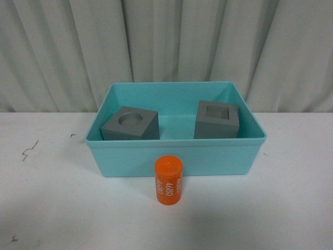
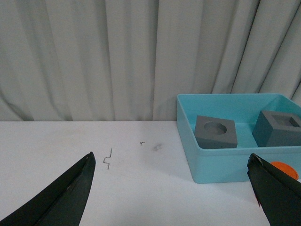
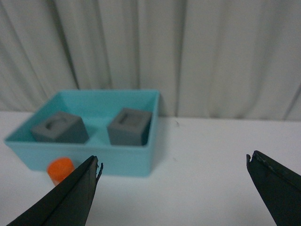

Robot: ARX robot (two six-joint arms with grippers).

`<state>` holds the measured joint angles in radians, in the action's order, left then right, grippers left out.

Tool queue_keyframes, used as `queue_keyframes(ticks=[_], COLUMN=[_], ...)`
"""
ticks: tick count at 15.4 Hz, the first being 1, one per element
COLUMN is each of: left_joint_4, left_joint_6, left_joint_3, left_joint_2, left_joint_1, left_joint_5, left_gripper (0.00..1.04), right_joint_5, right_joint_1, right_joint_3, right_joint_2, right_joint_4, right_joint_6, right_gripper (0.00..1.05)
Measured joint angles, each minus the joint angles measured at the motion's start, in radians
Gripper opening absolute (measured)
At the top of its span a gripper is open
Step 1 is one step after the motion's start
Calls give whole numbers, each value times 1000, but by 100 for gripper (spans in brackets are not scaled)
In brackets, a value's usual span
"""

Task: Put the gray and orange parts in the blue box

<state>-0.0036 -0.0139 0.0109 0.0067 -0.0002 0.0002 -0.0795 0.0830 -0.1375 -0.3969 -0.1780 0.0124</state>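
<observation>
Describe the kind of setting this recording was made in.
Probably a lab or test bench set up for robot trials: a plain white table backed by a pale pleated curtain, holding only a turquoise bin, two gray cubes and an orange cylinder.

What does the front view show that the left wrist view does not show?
Only the front view shows the whole orange cylinder with its white "4680" print, standing upright on the table in front of the blue box, outside it.

Only the left wrist view shows the open left tool.

Both views show the box holding the gray cube with the round recess and the gray cube with the square recess, and the curtain behind.
</observation>
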Motion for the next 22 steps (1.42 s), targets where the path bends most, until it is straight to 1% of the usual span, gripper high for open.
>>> queue_keyframes(ticks=[1,2,3,5,7,9,11,12,13,18,22], left_joint_4=[0,0,0,0,0,0,0,0,0,0,0], left_joint_6=[0,0,0,0,0,0,0,0,0,0,0], left_joint_3=[0,0,0,0,0,0,0,0,0,0,0], left_joint_2=[0,0,0,0,0,0,0,0,0,0,0], left_joint_1=[0,0,0,0,0,0,0,0,0,0,0], left_joint_5=[0,-1,0,-1,0,0,0,0,0,0,0], left_gripper=[98,98,98,98,98,98,98,98,98,98,98], right_joint_5=[1,-13,-32,-49,-49,-61,-63,-79,-77,-56,-57], right_joint_1=[55,91,126,172,228,291,351,396,423,434,434], right_joint_3=[-81,-160,-257,-448,-637,-752,-803,-832,-878,-954,-1021], right_joint_2=[-171,-329,-511,-832,-1060,-1182,-1264,-1334,-1404,-1497,-1560], right_joint_4=[-127,-201,-223,-145,-42,65,150,209,246,280,290], right_joint_6=[29,61,101,161,175,174,173,173,153,103,103], right_gripper=[98,98,98,98,98,98,98,98,98,98,98])
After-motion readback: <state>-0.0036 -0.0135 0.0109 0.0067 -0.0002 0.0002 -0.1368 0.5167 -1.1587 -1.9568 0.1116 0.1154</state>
